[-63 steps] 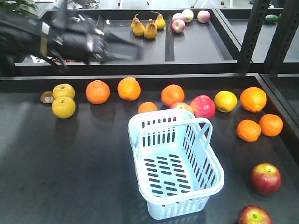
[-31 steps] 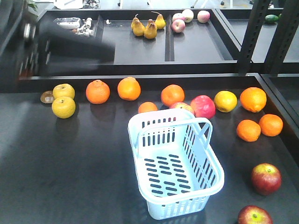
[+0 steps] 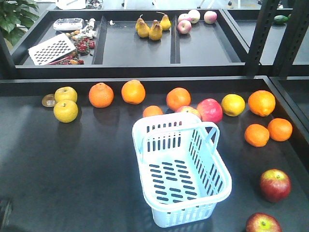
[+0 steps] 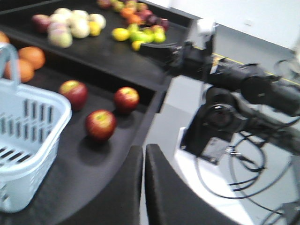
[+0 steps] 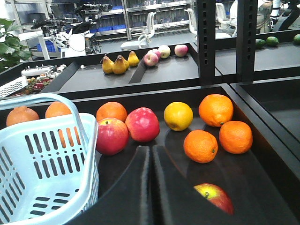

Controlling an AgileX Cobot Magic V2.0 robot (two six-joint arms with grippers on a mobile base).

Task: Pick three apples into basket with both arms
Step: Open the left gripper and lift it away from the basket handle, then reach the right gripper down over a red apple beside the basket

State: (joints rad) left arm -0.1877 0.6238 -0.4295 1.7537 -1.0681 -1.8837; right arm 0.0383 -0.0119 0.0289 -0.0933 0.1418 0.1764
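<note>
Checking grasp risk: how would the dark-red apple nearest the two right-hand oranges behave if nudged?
Probably rolls: the apple is round, resting free on the flat table. Its glossy skin suggests it may slip from a pinch.

Black table (image 3: 72,169), fruit in a row along its far edge. At picture-left: two yellow-green fruits (image 3: 65,110) w/ a small brown one (image 3: 48,100) just beside them. Then oranges (image 3: 101,94) spread across toward the right. A yellow citrus (image 3: 232,104) sits btwn a pink-red apple (image 3: 209,110) and a big orange (image 3: 261,103). Two smaller oranges (image 3: 257,135) lie side by side nearer the front. Behind, a divided back tray (image 3: 207,48): three pears (image 3: 155,31) in the middle compartment, four pale pink apples (image 3: 193,16) in the next (all toward its far end), and a white perforated plate (image 3: 52,48) over small red bits in the leftmost. Potted plant (image 3: 14,17) top-left; black slotted posts (image 3: 263,34) at right.
</note>
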